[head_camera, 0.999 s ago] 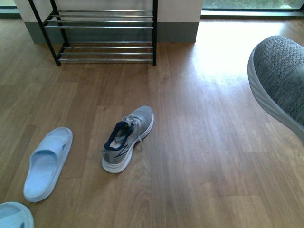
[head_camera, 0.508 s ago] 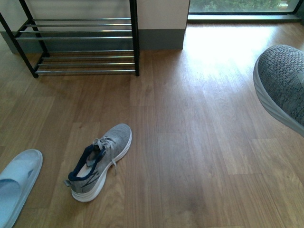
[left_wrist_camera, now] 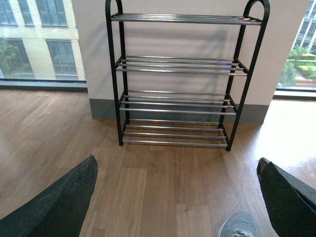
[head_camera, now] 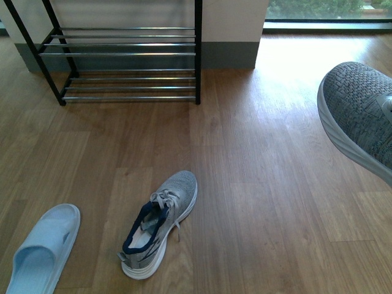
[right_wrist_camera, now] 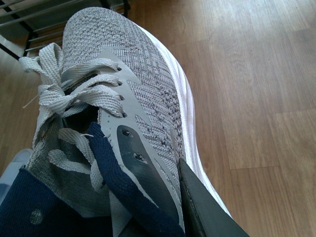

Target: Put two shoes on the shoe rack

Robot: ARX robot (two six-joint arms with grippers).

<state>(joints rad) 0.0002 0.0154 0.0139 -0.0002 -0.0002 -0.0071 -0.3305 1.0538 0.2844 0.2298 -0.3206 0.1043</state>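
One gray sneaker [head_camera: 160, 222] with white sole and navy lining lies on the wood floor, toe toward the shoe rack [head_camera: 122, 58]. Its toe shows in the left wrist view [left_wrist_camera: 238, 226]. The rack, black frame with chrome bars, stands against the wall and shows whole in the left wrist view [left_wrist_camera: 180, 79]. My left gripper [left_wrist_camera: 177, 202] is open and empty above the floor, facing the rack. My right gripper is shut on the other gray sneaker [right_wrist_camera: 123, 113], one finger [right_wrist_camera: 202, 207] pressed against its side. That sneaker hangs in the air at the right edge of the front view [head_camera: 358, 116].
A pale blue slide sandal [head_camera: 43, 251] lies on the floor at the lower left. Windows [left_wrist_camera: 29, 34] flank the wall behind the rack. Bright sunlit floor [head_camera: 300, 61] lies right of the rack.
The view has shifted: rack, floor sneaker and sandal now sit further right and lower than half a second ago. The held sneaker stays at the right edge.
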